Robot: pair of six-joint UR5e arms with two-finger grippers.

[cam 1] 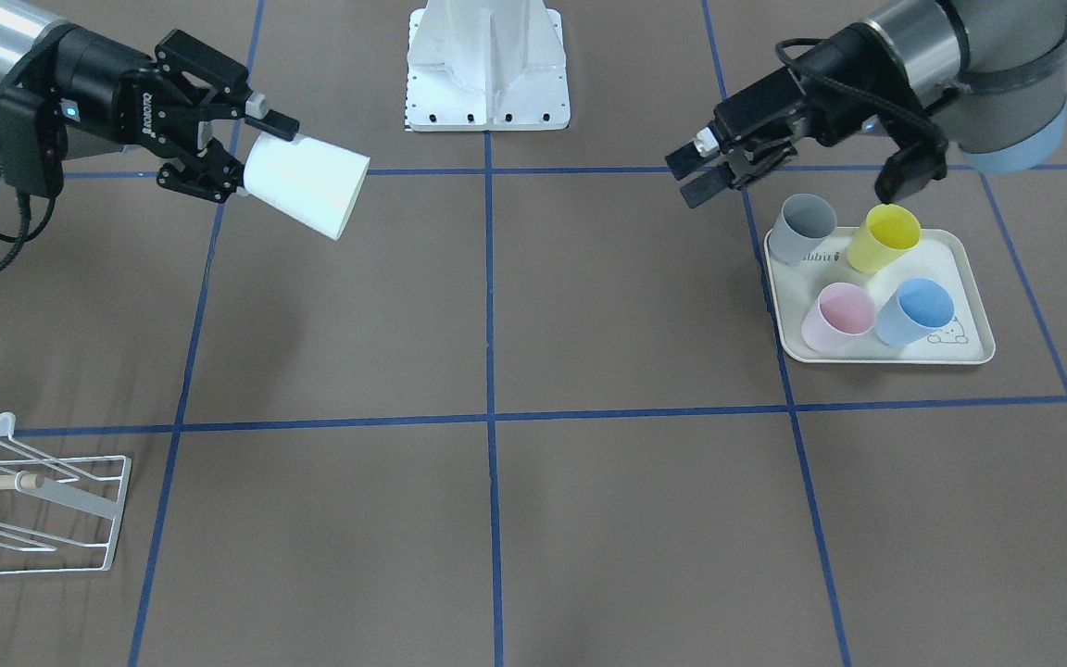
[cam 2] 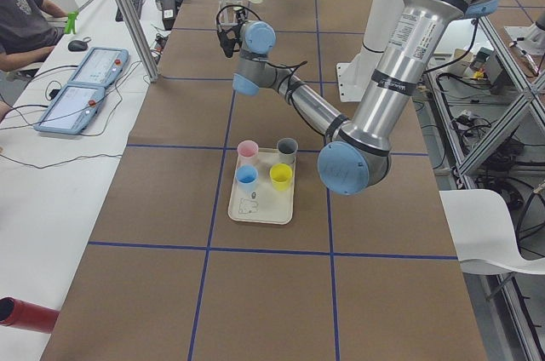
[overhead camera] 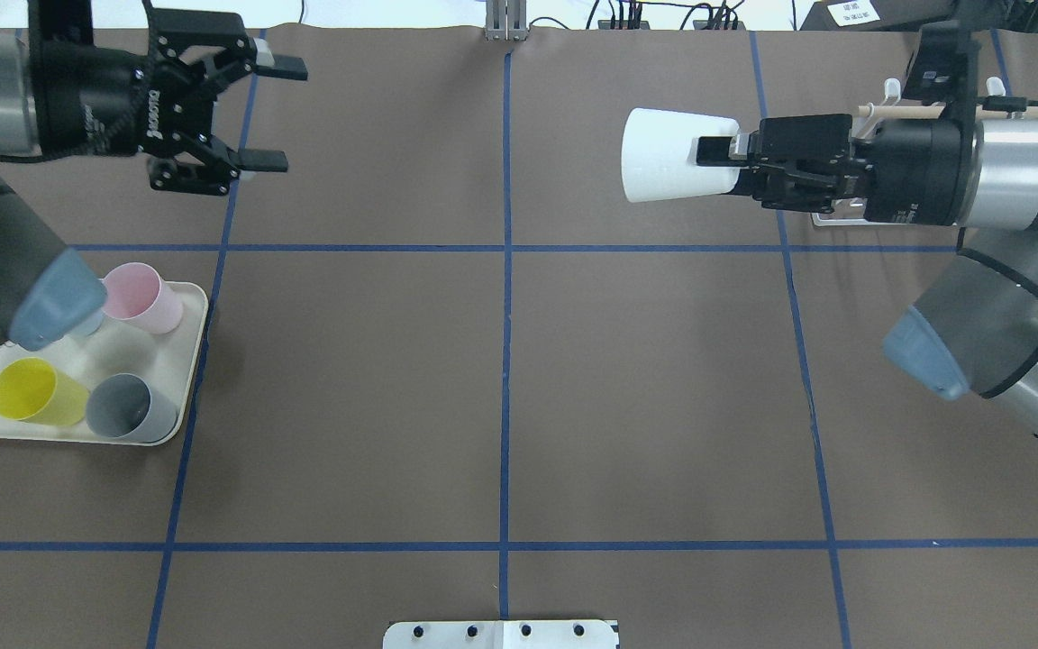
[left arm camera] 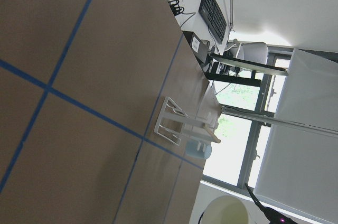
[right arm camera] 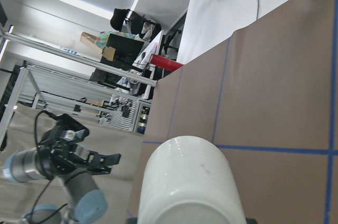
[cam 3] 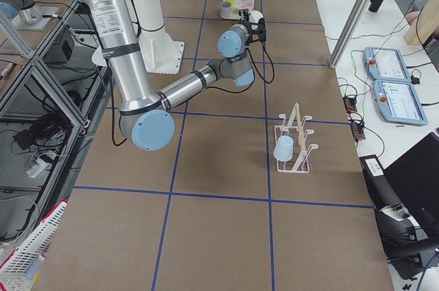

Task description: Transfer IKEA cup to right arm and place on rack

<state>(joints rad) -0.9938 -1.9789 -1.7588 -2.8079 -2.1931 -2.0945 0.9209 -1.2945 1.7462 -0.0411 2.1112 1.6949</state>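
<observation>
White cup (overhead camera: 672, 155) is off the table, held sideways in the right gripper (overhead camera: 719, 155). The jaws are clamped on its narrow base end and the mouth faces the left arm. The cup is smooth, matte and tapered. Left gripper (overhead camera: 274, 114) is empty with jaws spread wide, above the brown table (cam 1: 589, 306).

Rack (cam 3: 296, 141) is thin white wire with looped prongs and a wooden dowel. The exterior right view shows a pale blue cup (cam 3: 283, 148) on it; the overhead view mostly hides the rack behind the right arm.

The front-facing view shows a cream rounded tray (cam 1: 867, 358) with grey (cam 1: 802, 229), yellow (cam 1: 884, 238), pink (cam 1: 837, 317) and blue (cam 1: 913, 312) cups. In the overhead view the left arm's elbow covers the blue one.
</observation>
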